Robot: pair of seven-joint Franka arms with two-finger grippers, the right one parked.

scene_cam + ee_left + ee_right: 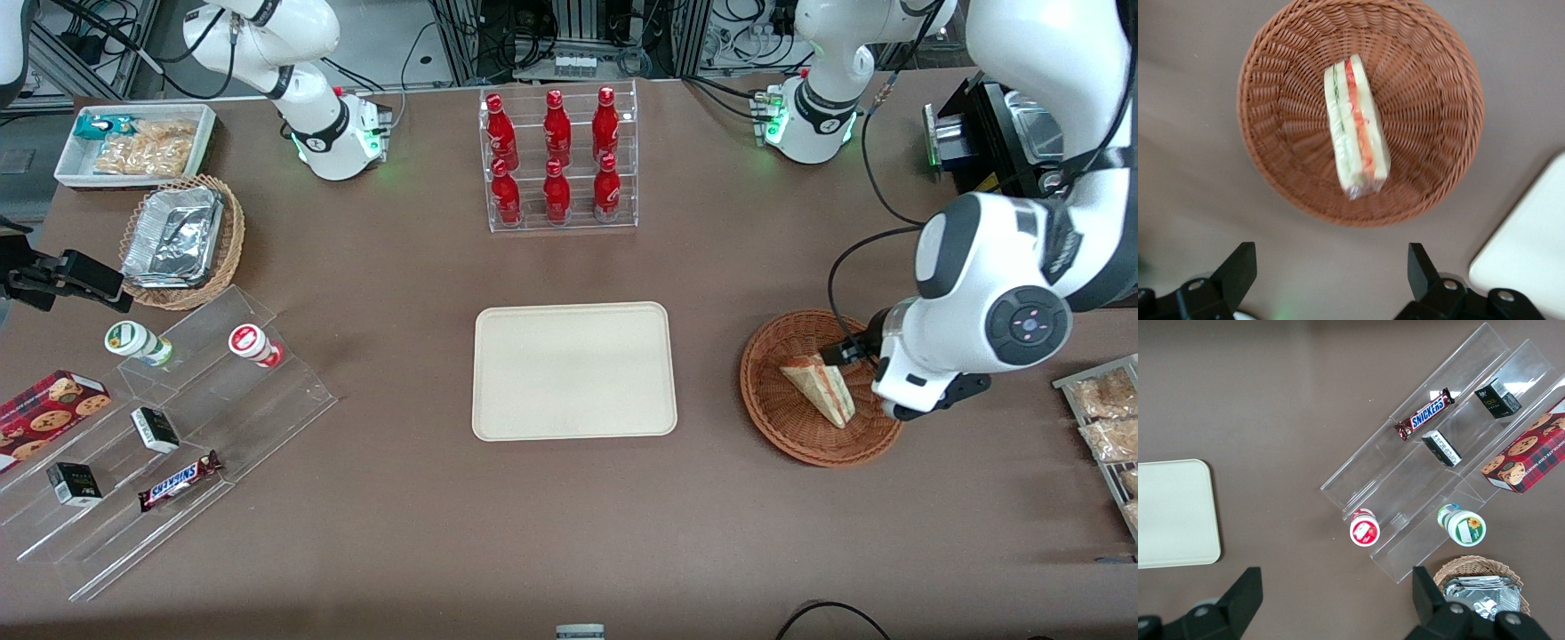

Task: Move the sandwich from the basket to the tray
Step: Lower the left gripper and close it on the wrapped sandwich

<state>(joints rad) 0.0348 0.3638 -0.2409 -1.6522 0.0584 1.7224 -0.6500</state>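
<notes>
1. Your sandwich [1355, 127] is a triangular wedge of pale bread in clear wrap, with red and green filling stripes along its cut edge. It lies on the floor of the basket [1431, 80], close to the middle.
2. That basket is round, shallow, reddish-brown wicker with tight ribbed weave and a braided rim. It sits on the matte brown table [400, 533], toward the working arm's end.
3. Your gripper [1331, 280] hangs high above the basket. Its two black fingers [1238, 267] are spread wide and touch nothing; the sandwich is apart from them.
4. In the front view the left arm's white wrist covers the basket edge, and the sandwich [820, 388] shows just beside it.
5. The tray [573, 369] is flat beige plastic, rectangular with rounded corners and a low rim. It lies mid-table, near the basket [782, 418] but not touching it.
6. Farther from the front camera than the tray stands a clear acrylic rack [560, 160] holding six red bottles in two tiers.
7. Toward the parked arm's end you see a stepped clear acrylic stand [178, 427] with a Snickers bar [180, 480].
</notes>
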